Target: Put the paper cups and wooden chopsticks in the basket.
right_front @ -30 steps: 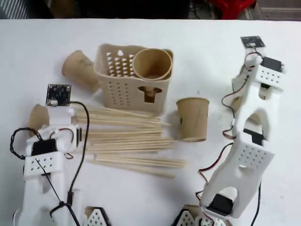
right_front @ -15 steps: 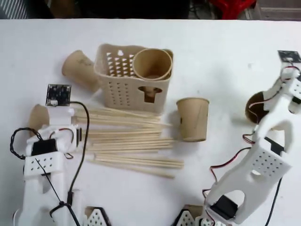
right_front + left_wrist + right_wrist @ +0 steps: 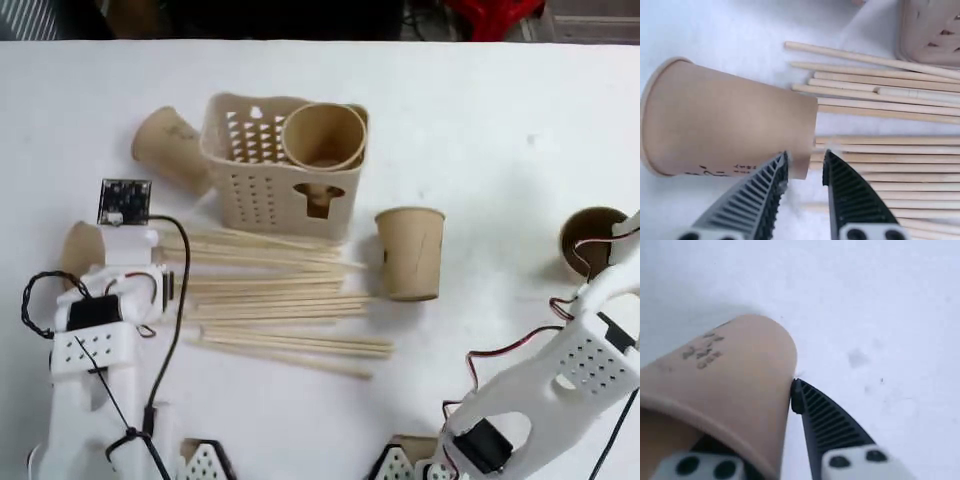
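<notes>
Right arm [image 3: 570,365] swung outward, cup [image 3: 588,238] held (printed)

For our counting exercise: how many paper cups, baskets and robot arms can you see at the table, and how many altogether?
Paper cups: 5
Basket: 1
Robot arms: 2
Total: 8

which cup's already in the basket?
The upright cup in the basket's right end, mouth up. The other four are outside it: three on the table, one in the right gripper.
</notes>
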You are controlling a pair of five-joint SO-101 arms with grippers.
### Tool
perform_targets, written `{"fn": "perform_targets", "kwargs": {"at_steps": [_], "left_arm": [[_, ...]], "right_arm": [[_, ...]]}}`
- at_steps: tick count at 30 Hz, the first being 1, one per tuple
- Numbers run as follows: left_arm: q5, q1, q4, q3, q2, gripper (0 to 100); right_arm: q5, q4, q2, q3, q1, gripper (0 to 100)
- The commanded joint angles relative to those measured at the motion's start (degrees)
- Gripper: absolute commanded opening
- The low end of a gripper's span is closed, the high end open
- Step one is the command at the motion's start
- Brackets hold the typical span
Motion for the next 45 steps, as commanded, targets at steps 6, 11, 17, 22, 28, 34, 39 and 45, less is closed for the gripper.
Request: {"fn": "perform_targets", "kwargs": {"at_steps": [6,11,17,22,28,34,39,45], "left_arm": [[-0.5,0.8,-0.9,0.3,0.1,13],[-0.5,0.7,-0.9,0.3,0.1,13],[-0.5,0.7,-0.9,0.3,0.1,13],[-0.5,0.7,-0.9,0.3,0.1,13],[-0.5,0.7,-0.9,0.3,0.0,13],[-0.6,0.7,-0.5,0.3,0.0,13],[-0.7,0.7,-0.7,0.3,-0.1,13],[-0.7,0.7,-0.7,0.3,-0.1,13]], "right_arm": [[0.0,10.6,-9.0,-6.2,-1.7,1.6],[-2.6,15.6,-16.7,-8.8,-4.9,1.6],[-7.2,19.2,-28.1,-8.4,-12.1,1.6],[-11.2,19.5,-37.0,-7.9,-23.0,1.6],[-20.0,19.4,-45.0,-6.6,-42.2,1.7],[-26.9,18.1,-47.1,-6.9,-59.0,1.7],[-27.6,11.9,-46.8,-6.4,-64.0,1.8],[-27.7,10.9,-40.5,-6.4,-64.4,1.7]]}}
